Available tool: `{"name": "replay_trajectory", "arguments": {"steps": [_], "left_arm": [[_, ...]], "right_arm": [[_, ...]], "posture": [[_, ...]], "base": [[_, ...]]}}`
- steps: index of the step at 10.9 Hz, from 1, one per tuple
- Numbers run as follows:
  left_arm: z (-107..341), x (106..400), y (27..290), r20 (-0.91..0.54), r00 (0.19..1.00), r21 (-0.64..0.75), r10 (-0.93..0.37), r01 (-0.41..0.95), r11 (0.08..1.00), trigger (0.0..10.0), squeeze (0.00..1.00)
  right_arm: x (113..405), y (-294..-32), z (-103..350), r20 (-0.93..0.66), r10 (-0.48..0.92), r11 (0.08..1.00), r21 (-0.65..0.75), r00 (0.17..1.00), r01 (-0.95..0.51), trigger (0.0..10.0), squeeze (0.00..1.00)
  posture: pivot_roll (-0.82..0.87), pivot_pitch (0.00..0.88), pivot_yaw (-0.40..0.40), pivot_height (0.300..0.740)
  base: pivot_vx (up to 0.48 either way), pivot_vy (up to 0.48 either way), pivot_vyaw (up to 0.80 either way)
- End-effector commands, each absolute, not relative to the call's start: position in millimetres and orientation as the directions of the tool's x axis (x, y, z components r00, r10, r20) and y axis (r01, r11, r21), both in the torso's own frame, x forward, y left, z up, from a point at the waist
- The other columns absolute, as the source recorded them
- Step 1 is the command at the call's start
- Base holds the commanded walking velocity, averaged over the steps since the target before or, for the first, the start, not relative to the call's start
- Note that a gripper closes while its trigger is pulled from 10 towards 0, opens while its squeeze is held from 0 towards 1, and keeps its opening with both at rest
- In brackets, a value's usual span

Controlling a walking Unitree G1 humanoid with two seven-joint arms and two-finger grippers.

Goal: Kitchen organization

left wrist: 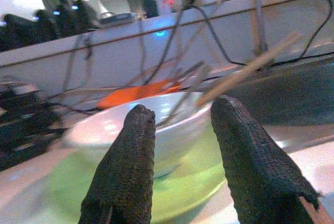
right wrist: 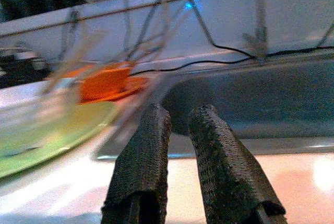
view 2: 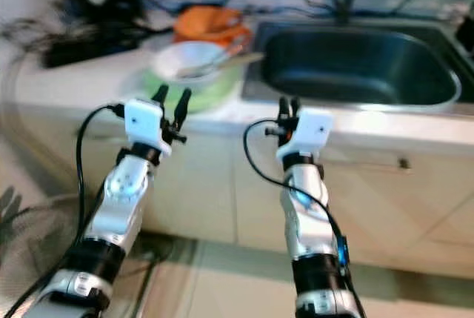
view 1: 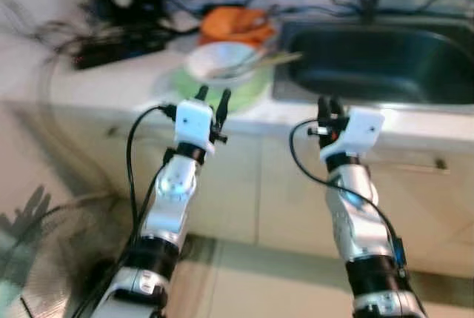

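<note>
Both claws were raised in front of the counter (view 1: pixel 111 84) edge — the left claw (view 1: pixel 212 101) with its two black fingers (left wrist: pixel 128 172) spread apart and holding nothing, the right claw (view 1: pixel 328 107) with its fingers (right wrist: pixel 143 166) drawn close together, a narrow gap between them, also holding nothing. The left claw pointed at a white bowl (view 1: pixel 222 60) that sat on a green plate (view 1: pixel 248 90) near the counter's front edge; the claw hung just short of the plate, not touching it. Chopsticks (view 1: pixel 275 59) lay across the bowl's rim, their tips reaching right toward the sink (view 1: pixel 370 66). Farther back, just behind the bowl, sat an orange cloth (view 1: pixel 235 23). The right claw pointed at the near left corner of the dark steel sink, which took up the right part of the counter. On the far left of the counter lay a tangle of black cables and a dark device (view 1: pixel 118 44) — too blurred to tell more. Pale cabinet doors (view 1: pixel 244 184) ran below the counter, and a fan's wire guard (view 1: pixel 44 259) stood on the floor at the near left.
</note>
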State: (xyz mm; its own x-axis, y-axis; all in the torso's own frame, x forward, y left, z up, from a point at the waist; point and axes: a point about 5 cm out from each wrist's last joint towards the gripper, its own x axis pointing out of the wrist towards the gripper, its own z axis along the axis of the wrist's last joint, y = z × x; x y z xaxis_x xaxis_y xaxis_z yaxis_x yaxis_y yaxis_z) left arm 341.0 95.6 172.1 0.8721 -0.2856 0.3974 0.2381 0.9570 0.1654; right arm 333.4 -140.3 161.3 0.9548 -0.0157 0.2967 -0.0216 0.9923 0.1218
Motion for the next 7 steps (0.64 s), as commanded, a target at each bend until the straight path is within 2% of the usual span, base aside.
{"name": "replay_trajectory", "arguments": {"steps": [1, 3, 7], "left_arm": [[173.7, 340.7, 90.8, 0.396, 0.865, 0.169, -0.308, 0.261, 0.95, 10.0, 0.0], [174.7, 340.7, 91.0, 0.397, 0.863, 0.173, -0.313, 0.264, 0.949, 10.0, 0.0], [176.5, 339.3, 90.6, 0.407, 0.857, 0.171, -0.314, 0.267, 0.949, 10.0, 0.0]], "right_arm": [[334.5, -143.1, 163.5, 0.296, -0.034, 0.99, 0.143, 0.955, -0.009, 10.0, 0.0], [334.6, -143.1, 163.9, 0.298, -0.039, 0.99, 0.144, 0.954, -0.005, 10.0, 0.0], [335.5, -140.9, 164.0, 0.296, -0.033, 0.989, 0.145, 0.955, -0.011, 10.0, 0.0]], "posture": [[0.0, 0.066, 0.083, 0.74], [0.0, 0.068, 0.083, 0.74], [0.01, 0.068, 0.079, 0.74]], "base": [[0.326, 0.0, -0.8], [0.324, 0.0, -0.74], [0.325, 0.0, 0.0]]}}
